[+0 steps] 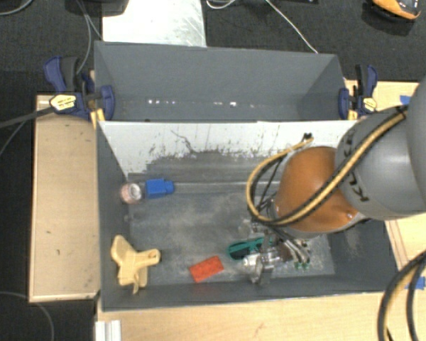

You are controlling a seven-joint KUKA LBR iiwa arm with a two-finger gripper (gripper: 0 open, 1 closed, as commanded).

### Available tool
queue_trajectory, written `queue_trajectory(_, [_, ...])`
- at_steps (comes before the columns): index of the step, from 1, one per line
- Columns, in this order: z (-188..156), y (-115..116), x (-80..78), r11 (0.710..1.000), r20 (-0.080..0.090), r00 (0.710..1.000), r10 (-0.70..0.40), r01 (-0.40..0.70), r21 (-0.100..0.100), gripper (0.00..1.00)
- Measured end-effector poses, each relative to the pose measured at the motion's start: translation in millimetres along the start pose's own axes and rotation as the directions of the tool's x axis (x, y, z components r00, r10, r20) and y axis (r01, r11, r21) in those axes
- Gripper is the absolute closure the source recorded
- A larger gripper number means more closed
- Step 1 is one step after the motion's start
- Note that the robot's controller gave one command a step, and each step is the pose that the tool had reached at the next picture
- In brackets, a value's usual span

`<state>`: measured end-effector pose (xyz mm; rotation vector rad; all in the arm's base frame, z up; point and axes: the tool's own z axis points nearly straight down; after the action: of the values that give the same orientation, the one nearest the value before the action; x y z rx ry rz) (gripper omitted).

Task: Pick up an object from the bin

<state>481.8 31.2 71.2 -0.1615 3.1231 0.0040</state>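
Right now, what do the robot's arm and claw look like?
The arm is fat, round and grey. An orange dome covers its wrist, with black and yellow cables looping around it. The claw underneath is small, silvery metal.

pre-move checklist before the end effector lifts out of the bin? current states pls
1. End effector low over the bin floor, right of centre: ok.
2. Green object directly at the end effector's left side: ok.
3. Green object actually held: cannot tell.
4. Red block lies apart, further left, clear of the end effector: ok.
5. Tan piece and blue object at the bin's left side, well out of the way: ok.
6. Clearance to the bin's front wall: cannot tell, the end effector sits close to it.
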Motion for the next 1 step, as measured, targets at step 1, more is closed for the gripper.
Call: queue_trajectory(1, [-0.3, -21.5, 3.6, 1.0, -0.002, 1.0, 0.029, -0.029, 0.002, 0.0])
